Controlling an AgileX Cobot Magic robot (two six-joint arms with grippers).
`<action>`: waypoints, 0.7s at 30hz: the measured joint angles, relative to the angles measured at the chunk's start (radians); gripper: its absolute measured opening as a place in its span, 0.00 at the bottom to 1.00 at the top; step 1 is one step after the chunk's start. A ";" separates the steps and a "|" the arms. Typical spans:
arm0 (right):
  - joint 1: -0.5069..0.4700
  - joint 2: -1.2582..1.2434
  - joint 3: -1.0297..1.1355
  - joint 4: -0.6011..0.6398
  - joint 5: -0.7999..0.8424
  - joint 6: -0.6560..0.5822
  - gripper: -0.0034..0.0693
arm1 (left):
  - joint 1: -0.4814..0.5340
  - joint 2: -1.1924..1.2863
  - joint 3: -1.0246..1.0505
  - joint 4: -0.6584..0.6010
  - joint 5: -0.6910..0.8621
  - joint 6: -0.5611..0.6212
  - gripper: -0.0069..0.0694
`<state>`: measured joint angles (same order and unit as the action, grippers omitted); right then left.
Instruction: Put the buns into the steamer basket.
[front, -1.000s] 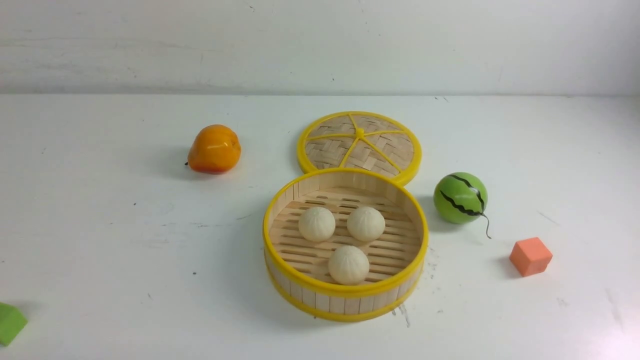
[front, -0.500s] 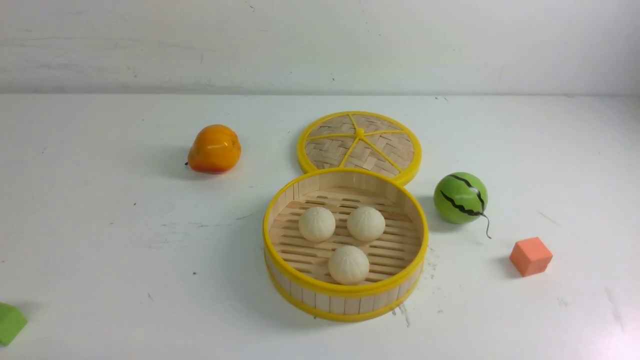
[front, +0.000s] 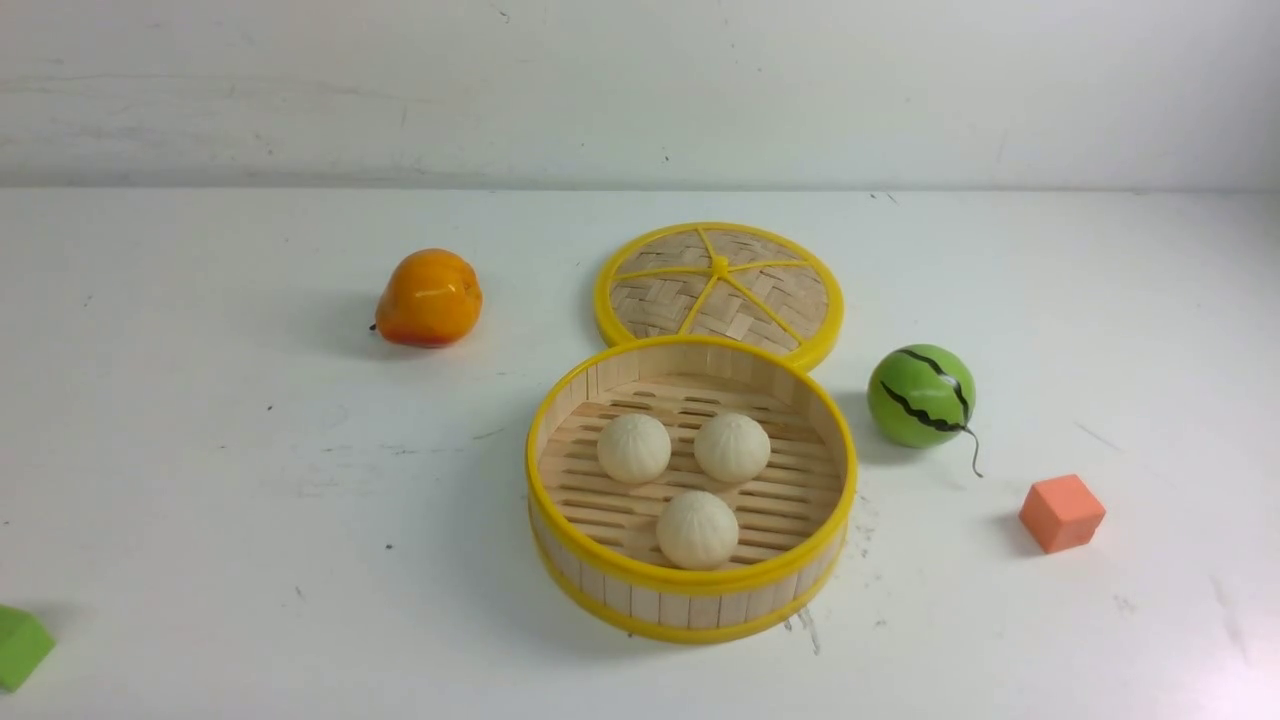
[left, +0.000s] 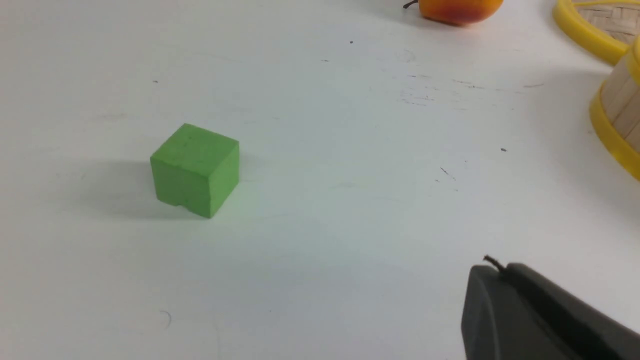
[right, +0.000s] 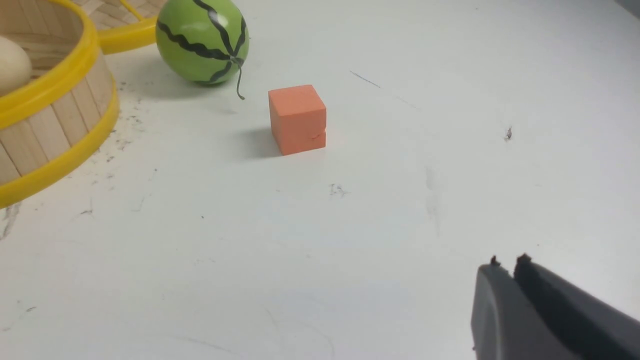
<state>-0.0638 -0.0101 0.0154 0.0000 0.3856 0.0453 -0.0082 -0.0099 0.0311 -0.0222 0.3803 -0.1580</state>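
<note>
Three cream-white buns lie inside the steamer basket at the table's middle: one at back left, one at back right, one at the front. The basket's wall also shows in the left wrist view and in the right wrist view, where part of one bun peeks over the rim. My left gripper is shut and empty, above bare table, well away from the basket. My right gripper is shut and empty, above bare table short of the orange cube. Neither gripper shows in the front view.
A flat woven lid lies just behind the basket. An orange fruit sits at back left, a green striped ball right of the basket, an orange cube farther right, and a green cube at the front left edge.
</note>
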 joint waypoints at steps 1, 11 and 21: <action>0.000 0.000 0.000 0.000 0.000 0.000 0.12 | 0.000 0.000 0.000 0.000 0.000 0.000 0.07; 0.000 0.000 0.000 0.000 0.000 0.000 0.14 | 0.000 0.000 0.000 0.000 0.000 0.000 0.07; 0.000 0.000 0.000 0.000 0.000 0.000 0.16 | 0.000 0.000 0.000 0.000 0.000 0.000 0.08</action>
<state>-0.0638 -0.0101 0.0154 0.0000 0.3856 0.0453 -0.0082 -0.0099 0.0311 -0.0222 0.3803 -0.1580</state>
